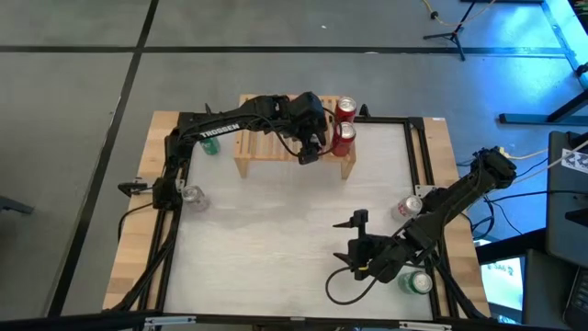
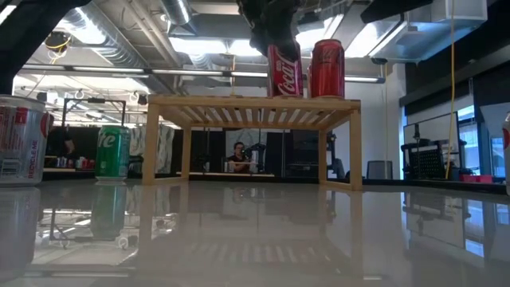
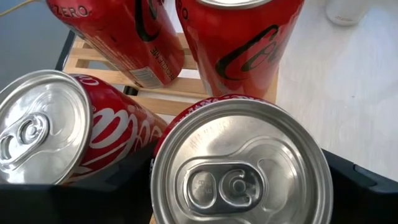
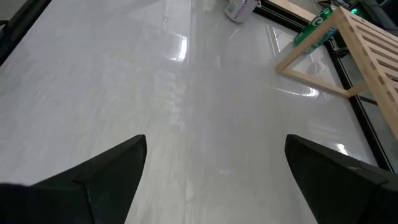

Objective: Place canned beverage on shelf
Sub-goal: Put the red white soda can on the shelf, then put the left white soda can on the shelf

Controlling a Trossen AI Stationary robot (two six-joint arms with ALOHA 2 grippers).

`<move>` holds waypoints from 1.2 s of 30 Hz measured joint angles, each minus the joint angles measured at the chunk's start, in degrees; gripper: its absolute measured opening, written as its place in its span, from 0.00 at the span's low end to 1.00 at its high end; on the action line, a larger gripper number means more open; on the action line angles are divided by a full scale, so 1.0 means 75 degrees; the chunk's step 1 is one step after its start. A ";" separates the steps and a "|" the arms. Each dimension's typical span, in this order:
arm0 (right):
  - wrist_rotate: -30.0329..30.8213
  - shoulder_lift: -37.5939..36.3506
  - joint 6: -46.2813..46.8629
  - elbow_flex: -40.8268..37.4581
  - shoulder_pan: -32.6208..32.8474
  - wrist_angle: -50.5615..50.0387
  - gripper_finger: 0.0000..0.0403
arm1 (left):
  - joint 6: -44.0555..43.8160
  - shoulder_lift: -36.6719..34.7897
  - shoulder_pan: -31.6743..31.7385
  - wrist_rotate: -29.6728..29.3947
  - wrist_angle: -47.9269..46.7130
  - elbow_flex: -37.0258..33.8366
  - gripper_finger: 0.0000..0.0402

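The light-wood slatted shelf (image 1: pixel 276 147) stands at the table's far middle; it also shows in the low view (image 2: pixel 239 108). My left gripper (image 1: pixel 312 140) reaches down over its right part, shut on a red cola can (image 3: pixel 239 168). In the low view that can (image 2: pixel 284 72) stands upright with its base at the slat top. Two more red cans (image 1: pixel 345 110) (image 1: pixel 343 138) stand on the shelf's right end. Another red can (image 3: pixel 56 130) stands close beside the held one. My right gripper (image 1: pixel 347 246) is open and empty over the near right table (image 4: pixel 211 174). My left gripper pinches the red can between its two fingers (image 3: pixel 124 186), on opposite sides of its upper wall just under the rim (image 3: pixel 180 121). The fingers come from above, pointing down. The can is upright, its base level with the shelf's slat top (image 2: pixel 284 96).
A green can (image 1: pixel 211 144) stands beyond the shelf's left end, a silver can (image 1: pixel 190 195) at the table's left. A silver-and-red can (image 1: pixel 409 207) and a green can (image 1: pixel 418 282) stand by the right arm. The shelf's left and middle slats (image 2: pixel 215 101) are bare.
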 joint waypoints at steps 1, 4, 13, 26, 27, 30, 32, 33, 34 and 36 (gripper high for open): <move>0.0001 0.0000 0.0000 0.0000 0.0000 0.0000 0.95 | 0.0000 0.0000 0.0000 0.0000 0.0000 0.0000 0.74; 0.0003 0.0000 -0.0003 0.0000 0.0000 0.0000 0.95 | 0.0000 0.0000 0.0000 0.0003 0.0000 0.0000 0.77; 0.0006 0.0000 -0.0003 0.0000 0.0000 0.0003 0.95 | 0.0015 0.0000 0.0000 0.0003 -0.0005 -0.0003 0.90; 0.0007 0.0000 -0.0003 0.0000 0.0000 0.0003 0.95 | 0.0219 -0.0009 -0.0015 -0.0690 0.0012 0.0044 0.91; 0.0008 0.0000 -0.0003 0.0000 0.0000 0.0003 0.95 | 0.0219 -0.0009 -0.0015 -0.0699 0.0015 0.0044 0.91; 0.0008 0.0000 -0.0003 0.0000 0.0000 0.0003 0.95 | 0.0218 -0.0009 -0.0053 -0.0717 0.0015 0.0044 0.91; 0.0008 0.0000 -0.0003 0.0000 0.0001 0.0003 0.95 | 0.0216 -0.0012 -0.0100 -0.0735 0.0015 0.0044 0.91; 0.0008 0.0000 -0.0003 0.0000 0.0000 0.0003 0.95 | 0.0219 -0.0021 -0.0126 -0.0747 0.0015 0.0044 0.91; 0.0008 0.0000 -0.0003 0.0000 0.0001 0.0003 0.95 | 0.0225 -0.0027 -0.0157 -0.0758 0.0015 0.0045 0.91; 0.0008 0.0000 -0.0003 0.0000 0.0002 0.0003 0.95 | 0.0314 -0.0038 -0.0224 -0.0769 0.0026 0.0052 0.91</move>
